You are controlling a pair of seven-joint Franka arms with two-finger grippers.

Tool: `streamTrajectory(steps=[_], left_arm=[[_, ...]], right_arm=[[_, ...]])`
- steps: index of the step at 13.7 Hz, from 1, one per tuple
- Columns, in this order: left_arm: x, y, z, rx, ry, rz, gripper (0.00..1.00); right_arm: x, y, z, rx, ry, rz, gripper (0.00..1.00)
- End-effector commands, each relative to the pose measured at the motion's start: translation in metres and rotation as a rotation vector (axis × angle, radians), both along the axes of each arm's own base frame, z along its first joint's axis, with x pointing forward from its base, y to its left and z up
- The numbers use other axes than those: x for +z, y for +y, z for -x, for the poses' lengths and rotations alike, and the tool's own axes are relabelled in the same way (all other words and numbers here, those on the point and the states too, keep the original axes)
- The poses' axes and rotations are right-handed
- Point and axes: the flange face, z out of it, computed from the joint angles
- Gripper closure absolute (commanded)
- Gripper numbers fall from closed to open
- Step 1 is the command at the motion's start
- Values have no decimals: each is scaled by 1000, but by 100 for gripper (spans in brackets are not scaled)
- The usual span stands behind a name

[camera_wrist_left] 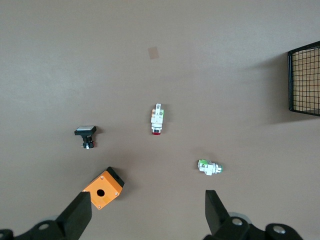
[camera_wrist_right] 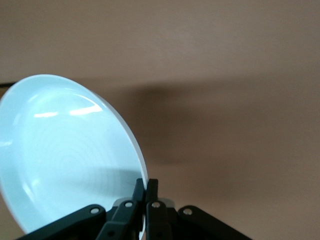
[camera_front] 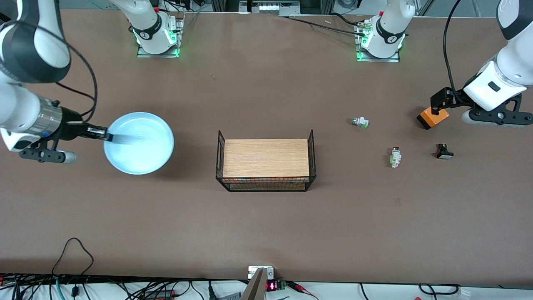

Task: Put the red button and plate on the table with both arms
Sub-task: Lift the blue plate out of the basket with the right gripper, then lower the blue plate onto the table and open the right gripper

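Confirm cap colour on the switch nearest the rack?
Green cap on that switch, clearest in the left wrist view.

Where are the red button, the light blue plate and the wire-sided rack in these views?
red button (camera_front: 395, 157), front view, on its white body.
light blue plate (camera_front: 141, 146), front view, on its bare inner surface.
wire-sided rack (camera_front: 266, 158), front view, on its wooden board.

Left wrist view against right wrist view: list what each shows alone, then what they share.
Only the left wrist view: the red button, the green-capped switch, the black switch with white cap, an orange box, a corner of the wire rack, and the open left hand.

Only the right wrist view: the light blue plate, its rim pinched by the right hand.

Both: the brown table.
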Motion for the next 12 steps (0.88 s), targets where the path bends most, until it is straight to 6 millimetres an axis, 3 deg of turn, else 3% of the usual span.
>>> streamTrajectory(steps=[1,6,10,12], left_arm=[[3,1,3,-17,-6,10,0],[6,0,3,-19,3,10,0],[6,0,3,-19,5,10,0],[6,-1,4,-21,12,9,0]], right_arm=[[-38,-23,10,142,28,80,100],[-123,-77,39,229,6,102,100],[-208,-90,71,226,-29,99,100],[-239,-99,83,219,-55,100,100]])
